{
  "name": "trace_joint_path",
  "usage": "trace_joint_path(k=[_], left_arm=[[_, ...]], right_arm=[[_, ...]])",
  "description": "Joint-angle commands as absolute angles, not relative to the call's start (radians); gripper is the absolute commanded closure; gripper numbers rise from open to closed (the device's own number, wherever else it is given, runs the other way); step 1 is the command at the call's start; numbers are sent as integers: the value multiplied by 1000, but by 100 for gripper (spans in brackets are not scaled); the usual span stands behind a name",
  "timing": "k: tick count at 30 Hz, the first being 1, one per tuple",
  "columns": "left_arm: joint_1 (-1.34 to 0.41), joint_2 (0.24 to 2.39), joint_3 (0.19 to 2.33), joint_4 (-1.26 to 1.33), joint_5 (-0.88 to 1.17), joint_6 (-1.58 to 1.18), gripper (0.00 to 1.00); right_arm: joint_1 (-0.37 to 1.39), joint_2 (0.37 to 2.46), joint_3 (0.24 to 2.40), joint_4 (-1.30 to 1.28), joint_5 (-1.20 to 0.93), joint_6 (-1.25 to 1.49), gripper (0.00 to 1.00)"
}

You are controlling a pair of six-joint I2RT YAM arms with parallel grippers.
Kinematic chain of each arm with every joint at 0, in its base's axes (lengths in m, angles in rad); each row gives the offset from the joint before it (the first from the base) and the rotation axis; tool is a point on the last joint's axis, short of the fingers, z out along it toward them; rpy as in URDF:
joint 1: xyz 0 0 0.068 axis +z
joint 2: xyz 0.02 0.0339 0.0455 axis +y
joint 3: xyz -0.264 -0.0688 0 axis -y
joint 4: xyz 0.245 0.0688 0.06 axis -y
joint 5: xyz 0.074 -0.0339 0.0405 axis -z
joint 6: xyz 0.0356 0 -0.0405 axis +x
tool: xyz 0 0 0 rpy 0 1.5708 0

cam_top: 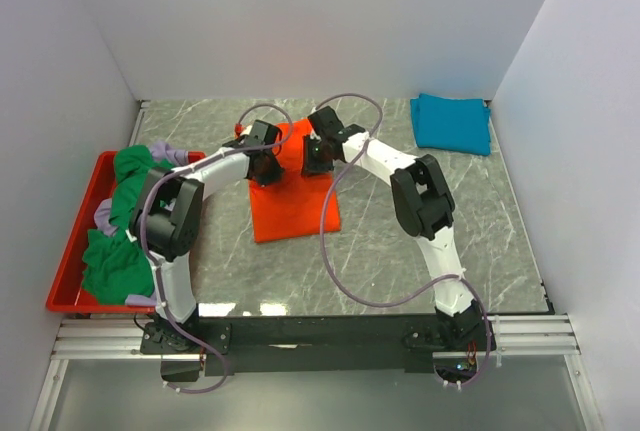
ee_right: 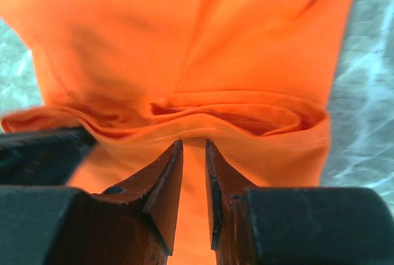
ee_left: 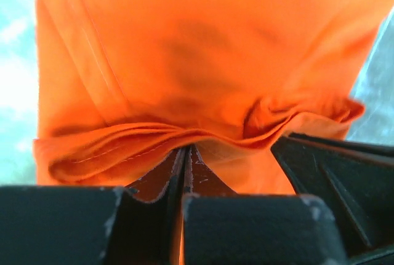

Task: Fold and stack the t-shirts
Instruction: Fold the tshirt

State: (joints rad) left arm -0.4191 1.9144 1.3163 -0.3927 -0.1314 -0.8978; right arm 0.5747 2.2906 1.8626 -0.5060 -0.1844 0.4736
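The orange t-shirt lies partly folded on the middle of the marble table. Both grippers are at a folded edge across its middle, lifted a little. My left gripper is shut at a folded hem of the orange t-shirt; its jaws are pressed together with no cloth in them. My right gripper is at the same edge further right; its jaws stand narrowly apart with nothing between them. A folded teal-blue t-shirt lies at the far right. Green and lavender t-shirts lie crumpled in the tray.
The shallow red tray sits along the table's left edge. White walls close in the left, far and right sides. Both arms reach over the table's middle, with pale purple cables looping above the orange shirt.
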Motion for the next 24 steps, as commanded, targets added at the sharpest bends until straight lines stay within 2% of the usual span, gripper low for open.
trace_joint_path(k=[1, 12, 24], left_arm=[[-384, 1940, 1379, -429, -160, -865, 94], [-345, 2039, 1430, -465, -164, -841, 94], [-324, 1988, 1408, -446, -135, -816, 94]], right_arm=[[551, 2310, 1922, -541, -193, 469, 72], [522, 2358, 1934, -549, -192, 463, 71], [454, 2312, 1861, -522, -264, 503, 69]])
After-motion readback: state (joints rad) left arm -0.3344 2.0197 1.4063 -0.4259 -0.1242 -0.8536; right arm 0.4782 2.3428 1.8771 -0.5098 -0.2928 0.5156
